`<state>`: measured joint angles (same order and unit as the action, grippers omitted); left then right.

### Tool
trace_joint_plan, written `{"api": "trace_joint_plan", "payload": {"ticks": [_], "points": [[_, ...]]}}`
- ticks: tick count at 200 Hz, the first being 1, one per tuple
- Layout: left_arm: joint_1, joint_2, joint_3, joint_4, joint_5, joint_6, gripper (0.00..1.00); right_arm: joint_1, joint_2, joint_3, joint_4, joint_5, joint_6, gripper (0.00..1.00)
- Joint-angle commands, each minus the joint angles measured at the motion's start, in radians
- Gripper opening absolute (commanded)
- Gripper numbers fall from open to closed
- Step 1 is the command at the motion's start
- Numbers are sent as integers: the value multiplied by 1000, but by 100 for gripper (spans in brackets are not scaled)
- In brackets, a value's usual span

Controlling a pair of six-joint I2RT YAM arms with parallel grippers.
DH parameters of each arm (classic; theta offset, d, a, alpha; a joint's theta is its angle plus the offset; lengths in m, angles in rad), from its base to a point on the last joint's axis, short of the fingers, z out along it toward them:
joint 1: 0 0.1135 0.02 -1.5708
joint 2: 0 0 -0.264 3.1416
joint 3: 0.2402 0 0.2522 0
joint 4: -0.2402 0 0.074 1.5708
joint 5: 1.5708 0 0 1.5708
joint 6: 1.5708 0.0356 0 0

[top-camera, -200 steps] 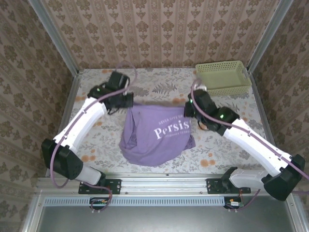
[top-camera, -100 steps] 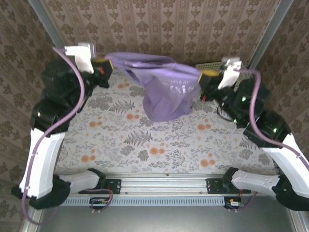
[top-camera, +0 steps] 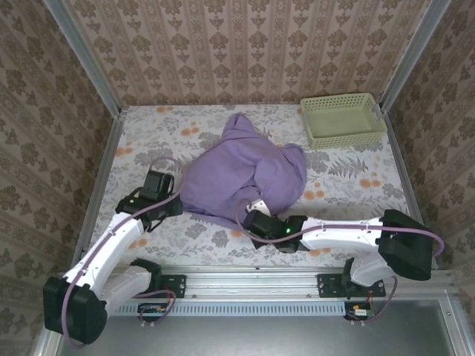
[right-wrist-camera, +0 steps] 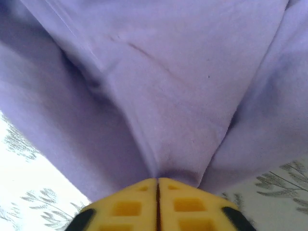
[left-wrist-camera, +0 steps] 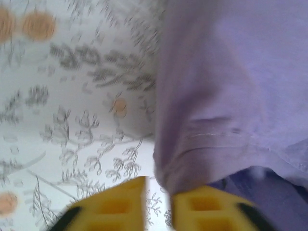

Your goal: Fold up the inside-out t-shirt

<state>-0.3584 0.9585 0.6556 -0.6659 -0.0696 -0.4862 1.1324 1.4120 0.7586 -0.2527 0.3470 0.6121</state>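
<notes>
Top external view: the lavender t-shirt (top-camera: 237, 174) is seen lying in a loose, rumpled heap on the middle of the flower-patterned table (top-camera: 356, 185), its plain side turned up and one bunched peak pointing toward the far wall. A pale green basket (top-camera: 347, 138) is set in the far right corner, close to the cloth. The left gripper (top-camera: 177, 202) is placed low at the shirt's left edge, and the right gripper (top-camera: 258, 209) is placed at its near edge, both arms stretched low over the table.

In the left wrist view, the yellow fingers of the left gripper (left-wrist-camera: 160, 192) are seen slightly parted, with a thin strip of tablecloth visible between them; the stitched hem of the t-shirt (left-wrist-camera: 231, 86) is found just beyond the tips. In the right wrist view, the right gripper (right-wrist-camera: 157, 185) is seen closed, with only a hairline left between the fingers, and the fabric (right-wrist-camera: 168, 72) is gathered into a pinched pucker right at the tips.
</notes>
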Motion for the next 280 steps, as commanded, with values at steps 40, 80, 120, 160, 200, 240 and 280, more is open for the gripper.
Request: {"api": "trace_joint_plan", "payload": {"ticks": [40,80,120,160,200,240,280], "points": [[-105,-124,8,-36,4,-228,48,-111,-149,99,-92,87,-14,60],[-438,11,7,144,-65,-404,52,-350,-91,132,-113,-67,25,59],[-598,254,34,407,-51,-436,58,-455,55,205,-51,-225,8,54],[-679,434,139,507,-45,-380,67,-488,205,283,-45,-254,7,51],[-697,563,220,502,-58,-350,67,-499,285,303,-29,-276,22,34],[-657,600,178,540,-43,-363,42,-507,186,210,34,-253,22,2],[-624,534,98,554,-53,-373,5,-507,38,103,63,-246,24,0]]}}
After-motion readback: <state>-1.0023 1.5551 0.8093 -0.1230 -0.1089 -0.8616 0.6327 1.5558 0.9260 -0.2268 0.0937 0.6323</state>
